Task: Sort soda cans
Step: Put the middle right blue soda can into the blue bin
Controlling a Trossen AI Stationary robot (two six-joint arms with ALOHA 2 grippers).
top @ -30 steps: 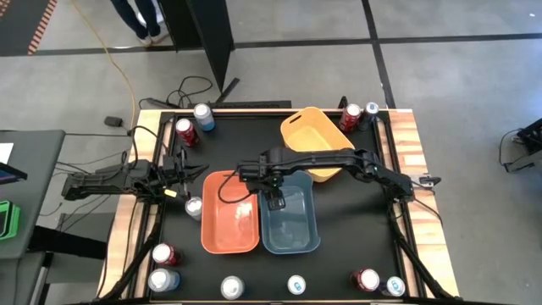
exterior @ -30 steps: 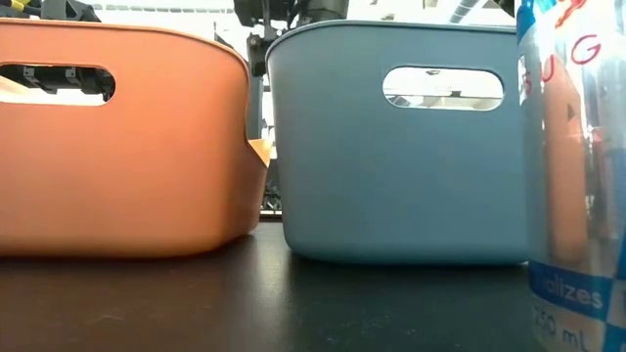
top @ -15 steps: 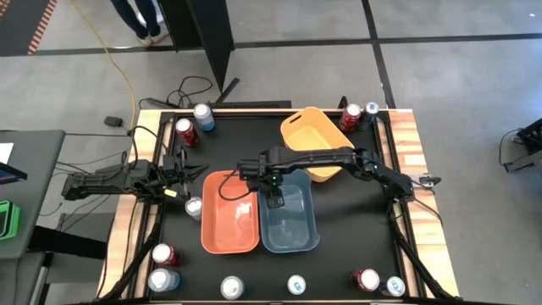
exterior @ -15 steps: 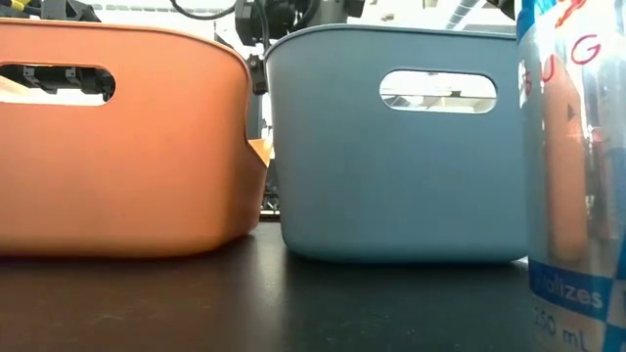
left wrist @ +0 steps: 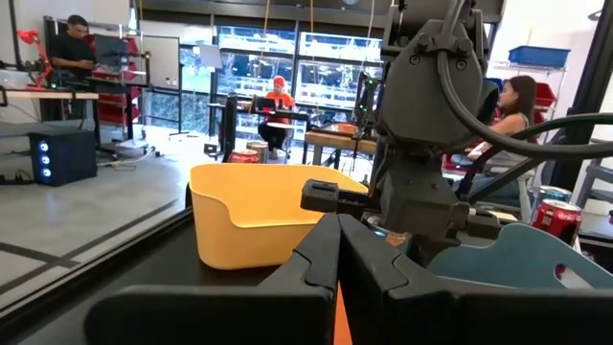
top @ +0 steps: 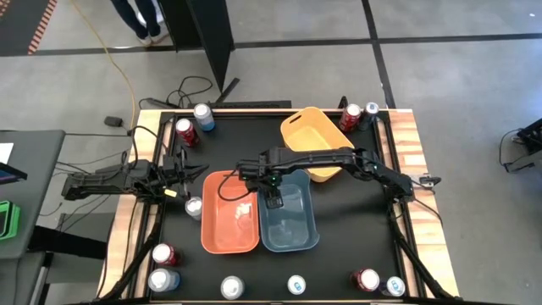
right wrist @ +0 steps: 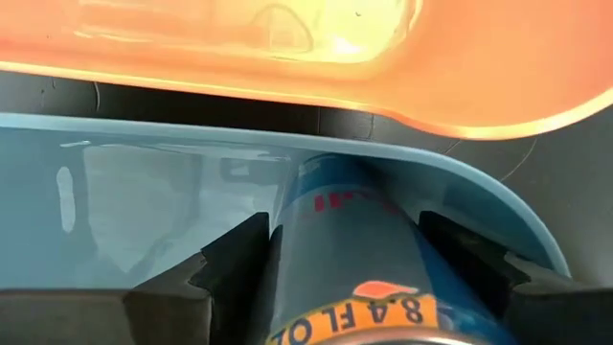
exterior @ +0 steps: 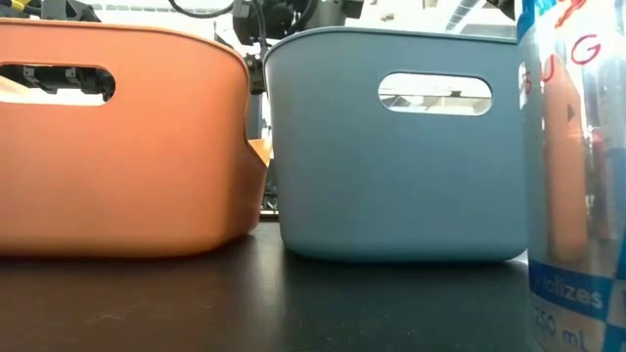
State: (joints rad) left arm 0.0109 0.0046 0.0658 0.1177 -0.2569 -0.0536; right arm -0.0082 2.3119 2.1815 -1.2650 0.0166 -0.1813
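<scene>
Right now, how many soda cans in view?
12 soda cans: two far-left, two far-right, one left of the orange bin, two near-left, two near-edge middle, two near-right, one at the right claw over the blue bin. Bins may hide more.

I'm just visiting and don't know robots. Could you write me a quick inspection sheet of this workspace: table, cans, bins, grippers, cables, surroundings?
Surface: black table top with a wooden rim.
Job's things: soda cans stand along the edges and corners; a blue can sits between the right gripper's fingers, over the blue bin.
Clutter: orange bin beside the blue bin, a narrow gap between them; yellow bin behind them.
Grippers: right gripper over the blue bin, around the can; left gripper shut, empty, waiting at the left edge.
Cables: several on the floor behind the table.
Surroundings: people at desks in the room beyond.
</scene>
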